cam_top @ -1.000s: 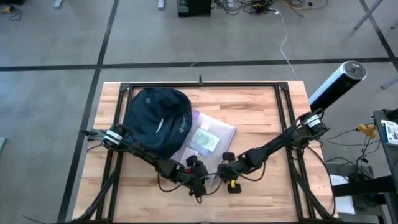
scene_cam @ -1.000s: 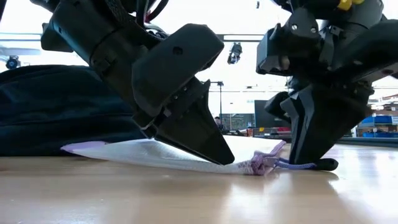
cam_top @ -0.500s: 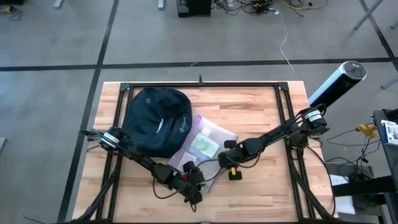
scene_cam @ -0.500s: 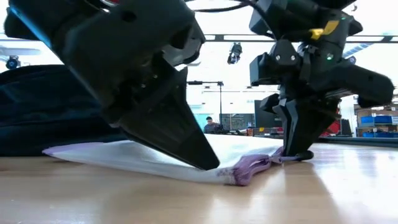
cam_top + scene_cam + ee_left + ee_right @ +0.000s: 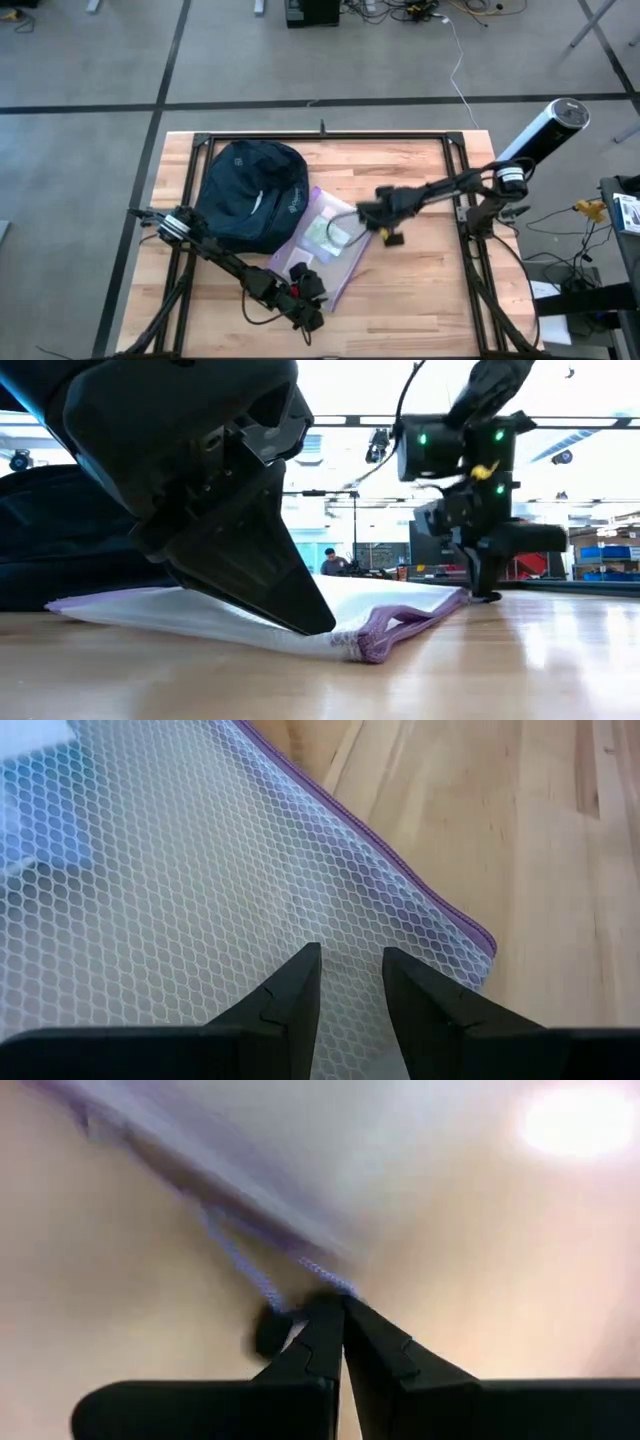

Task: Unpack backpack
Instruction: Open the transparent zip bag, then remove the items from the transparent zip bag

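On the near half of the wooden table (image 5: 420,290), my left gripper (image 5: 350,982) presses down on the mesh pouch (image 5: 330,245), close to its purple-edged corner. Fingers stand slightly apart, tips on the mesh; whether they pinch any of it, I cannot tell. My right gripper (image 5: 343,1312) sits at the pouch's far right edge, fingers fully together on the purple cord (image 5: 235,1260) running from the zip. Low view: the pouch lies flat, its purple corner (image 5: 372,640) bunched up toward the camera. The backpack (image 5: 250,190) rests at the far left of the table, rounded, white logo up, its right side touching the pouch.
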You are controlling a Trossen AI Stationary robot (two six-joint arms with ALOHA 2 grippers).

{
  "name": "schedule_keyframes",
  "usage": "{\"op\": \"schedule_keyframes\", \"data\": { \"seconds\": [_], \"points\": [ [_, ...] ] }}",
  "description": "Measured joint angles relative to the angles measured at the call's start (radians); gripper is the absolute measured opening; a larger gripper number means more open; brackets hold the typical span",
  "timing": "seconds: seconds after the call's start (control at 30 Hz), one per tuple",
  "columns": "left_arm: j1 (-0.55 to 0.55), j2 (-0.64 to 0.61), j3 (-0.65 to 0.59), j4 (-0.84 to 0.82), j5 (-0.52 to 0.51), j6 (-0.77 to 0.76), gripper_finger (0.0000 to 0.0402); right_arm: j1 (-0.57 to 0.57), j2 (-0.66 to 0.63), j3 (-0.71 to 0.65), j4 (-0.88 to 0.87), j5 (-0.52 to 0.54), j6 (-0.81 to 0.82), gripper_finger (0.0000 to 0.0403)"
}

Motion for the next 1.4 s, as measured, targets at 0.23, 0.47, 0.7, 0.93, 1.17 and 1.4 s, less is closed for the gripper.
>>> {"op": "schedule_keyframes", "data": {
  "seconds": [0.23,0.47,0.7,0.93,1.17,1.4],
  "points": [
    [-0.002,0.001,-0.001,0.003,-0.026,-0.008,0.0103,-0.192,-0.142,-0.048,-0.017,-0.037,-0.005,0.0],
    [0.016,-0.012,0.004,0.0,-0.03,0.039,0.0103,-0.143,-0.341,-0.08,0.035,-0.224,0.134,0.0],
    [0.059,-0.074,0.032,-0.045,-0.052,0.18,0.0103,0.054,-0.514,-0.145,0.179,-0.342,0.343,0.0],
    [0.099,-0.157,0.039,-0.069,-0.073,0.304,0.0103,0.328,-0.522,-0.261,0.386,-0.227,0.611,0.0],
    [0.132,-0.167,0.039,-0.059,-0.08,0.34,0.0103,0.519,-0.375,-0.36,0.634,-0.041,0.789,0.0],
    [0.147,-0.165,0.039,-0.038,-0.08,0.367,0.0103,0.488,-0.172,-0.347,0.735,0.083,0.749,0.0]
  ]
}}
